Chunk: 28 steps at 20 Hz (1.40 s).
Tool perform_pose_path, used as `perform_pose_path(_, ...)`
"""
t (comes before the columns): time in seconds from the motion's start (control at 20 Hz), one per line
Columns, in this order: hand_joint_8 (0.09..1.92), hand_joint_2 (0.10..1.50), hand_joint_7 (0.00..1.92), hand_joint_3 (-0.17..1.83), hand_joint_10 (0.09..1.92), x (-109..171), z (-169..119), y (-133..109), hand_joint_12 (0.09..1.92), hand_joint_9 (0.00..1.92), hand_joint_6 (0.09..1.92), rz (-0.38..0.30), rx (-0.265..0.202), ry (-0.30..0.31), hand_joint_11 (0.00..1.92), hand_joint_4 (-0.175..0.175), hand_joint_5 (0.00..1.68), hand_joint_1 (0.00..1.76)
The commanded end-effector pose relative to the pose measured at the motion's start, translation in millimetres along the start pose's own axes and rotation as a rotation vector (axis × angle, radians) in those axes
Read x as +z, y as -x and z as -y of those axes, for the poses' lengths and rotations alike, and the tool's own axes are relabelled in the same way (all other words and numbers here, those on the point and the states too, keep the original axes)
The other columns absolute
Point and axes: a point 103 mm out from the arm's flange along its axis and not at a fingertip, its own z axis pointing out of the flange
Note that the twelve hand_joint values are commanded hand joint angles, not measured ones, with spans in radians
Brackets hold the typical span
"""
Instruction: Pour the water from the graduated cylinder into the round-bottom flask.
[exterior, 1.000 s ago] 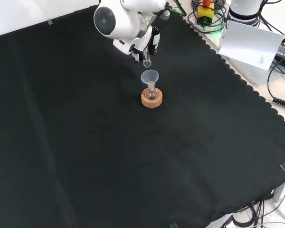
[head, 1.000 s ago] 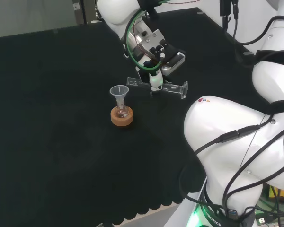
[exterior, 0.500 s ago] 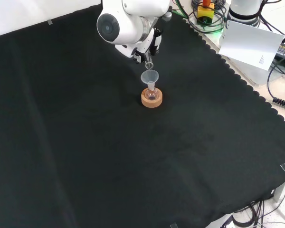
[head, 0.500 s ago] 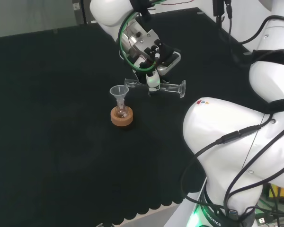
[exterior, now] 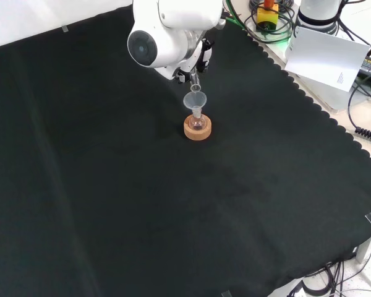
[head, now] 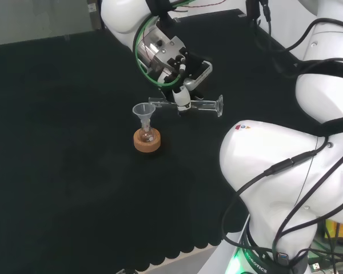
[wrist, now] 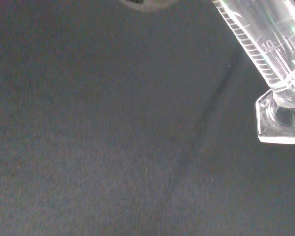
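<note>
Black cloth is covering the worktop from edge to edge. Near its middle, the round-bottom flask is sitting in a cork ring stand, and a clear funnel is standing in its neck. The hand is hovering just above and to the right of the funnel in the head view, its fingers curling round the graduated cylinder. The cylinder is lying close to horizontal, its mouth end reaching over the funnel rim and its hexagonal foot pointing to the right in the head view. In the wrist view, the cylinder's printed scale and foot are showing against the cloth. Whether liquid is flowing cannot be told.
</note>
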Motion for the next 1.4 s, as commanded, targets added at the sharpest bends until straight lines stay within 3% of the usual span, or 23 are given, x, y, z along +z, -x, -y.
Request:
perform_pose_path(0.05, 0.77, 1.07, 1.09, -0.01, 0.09, -1, 3, -2, 0.73, 1.43, 0.92, 0.019, 0.022, -0.029, 1.25, -0.005, 1.11, 1.25)
perform_pose_path(0.35, 0.77, 1.07, 1.09, -0.01, 0.09, -6, 7, -3, 0.73, 1.43, 0.92, 0.039, 0.040, -0.030, 1.25, -0.005, 1.11, 1.25)
perform_pose_path(0.45, 0.86, 1.08, 1.07, 0.00, 0.09, -9, 9, -5, 0.72, 1.43, 0.92, 0.039, 0.041, -0.013, 1.25, -0.116, 1.06, 1.26)
perform_pose_path(0.5, 0.89, 1.08, 1.06, 0.00, 0.09, -10, 10, -5, 0.72, 1.43, 0.93, 0.039, 0.042, -0.011, 1.25, -0.145, 1.04, 1.26)
perform_pose_path(0.7, 0.92, 1.09, 1.05, 0.00, 0.09, -12, 10, -7, 0.72, 1.43, 0.93, 0.049, 0.050, -0.022, 1.25, -0.175, 1.03, 1.27)
perform_pose_path(0.95, 0.92, 1.09, 1.05, 0.00, 0.09, -14, 11, -9, 0.72, 1.43, 0.94, 0.063, 0.063, -0.048, 1.25, -0.175, 1.03, 1.27)
perform_pose_path(1.0, 0.87, 1.08, 1.06, 0.00, 0.09, -14, 11, -9, 0.72, 1.43, 0.94, 0.064, 0.065, -0.049, 1.25, -0.115, 1.05, 1.26)
perform_pose_path(1.05, 0.88, 1.08, 1.06, 0.00, 0.09, -14, 11, -9, 0.72, 1.44, 0.93, 0.066, 0.066, -0.051, 1.25, -0.127, 1.05, 1.26)
perform_pose_path(1.15, 0.82, 1.08, 1.07, 0.00, 0.09, -13, 12, -9, 0.72, 1.44, 0.93, 0.069, 0.070, -0.054, 1.25, -0.050, 1.08, 1.25)
perform_pose_path(1.2, 0.80, 1.07, 1.08, 0.00, 0.09, -12, 13, -6, 0.72, 1.44, 0.93, 0.066, 0.067, -0.051, 1.25, -0.028, 1.09, 1.25)
perform_pose_path(1.4, 0.78, 1.07, 1.08, 0.00, 0.09, -12, 14, -6, 0.72, 1.44, 0.93, 0.089, 0.091, -0.062, 1.25, -0.006, 1.10, 1.25)
